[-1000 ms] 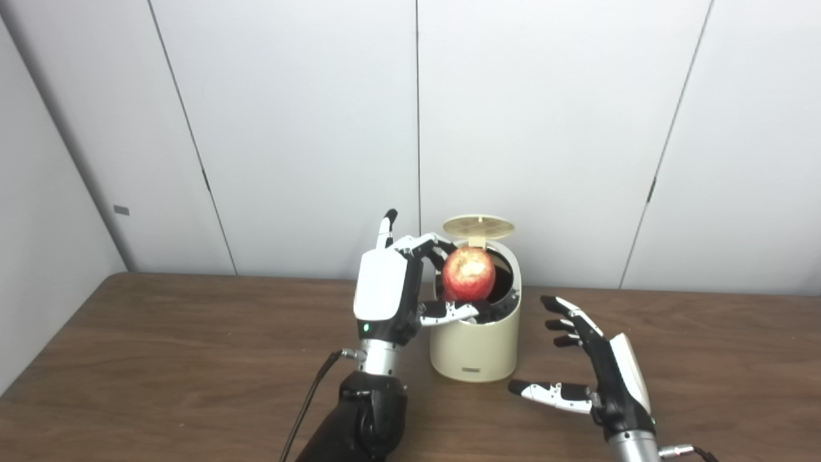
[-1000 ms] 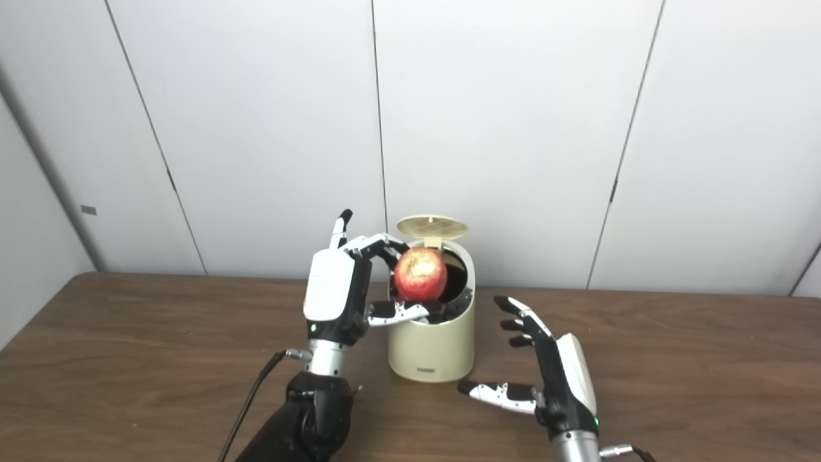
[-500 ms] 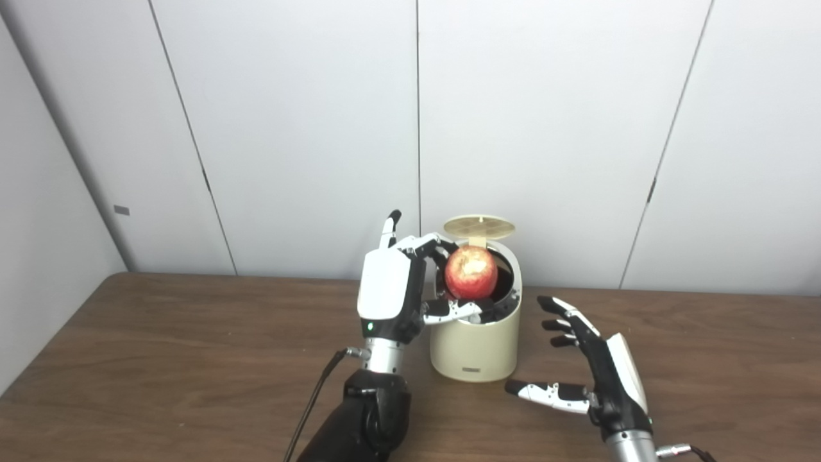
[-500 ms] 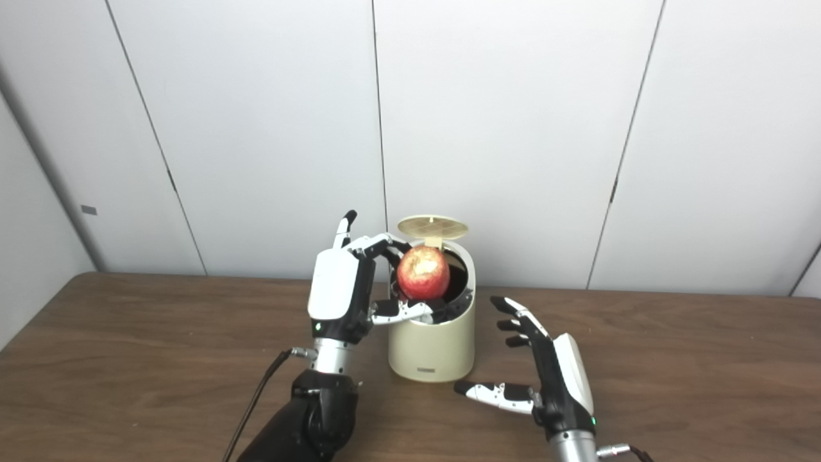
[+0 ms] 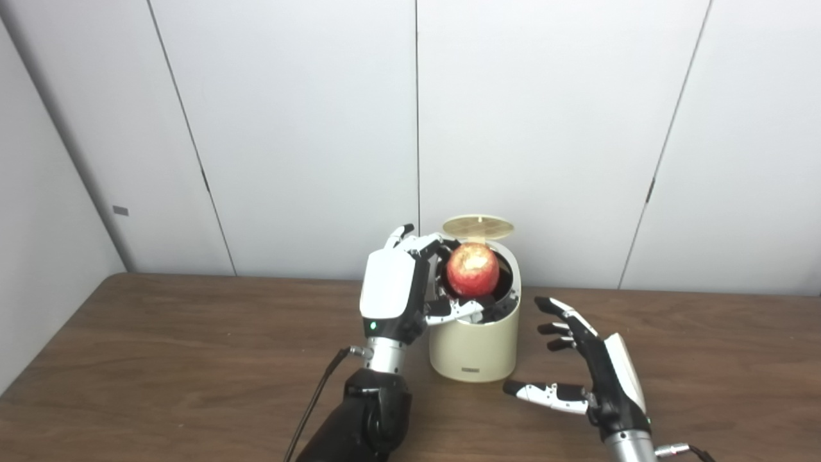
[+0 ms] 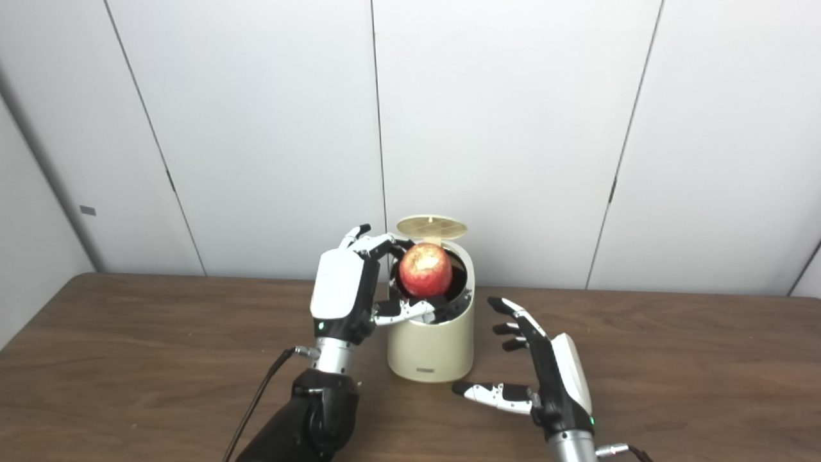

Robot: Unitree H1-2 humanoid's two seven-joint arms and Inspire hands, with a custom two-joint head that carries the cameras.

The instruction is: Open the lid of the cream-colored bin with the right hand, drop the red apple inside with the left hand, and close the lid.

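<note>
The cream-colored bin (image 5: 478,346) stands on the table with its round lid (image 5: 478,226) tipped up at the back. A red apple (image 5: 473,269) hangs over the bin's dark mouth, held by my left hand (image 5: 391,292), whose fingers curl round it from the left and whose thumb lies along the bin's front rim. My right hand (image 5: 596,375) hovers low over the table to the right of the bin, fingers spread and holding nothing.
A brown wooden table (image 5: 160,359) carries the bin. White wall panels (image 5: 545,128) stand close behind the bin. A black cable (image 5: 314,404) runs down from my left wrist.
The left hand has carried the apple slightly rightward and lower, into the bin's mouth, and its raised finger has folded down. The right hand has eased a little to the left.
</note>
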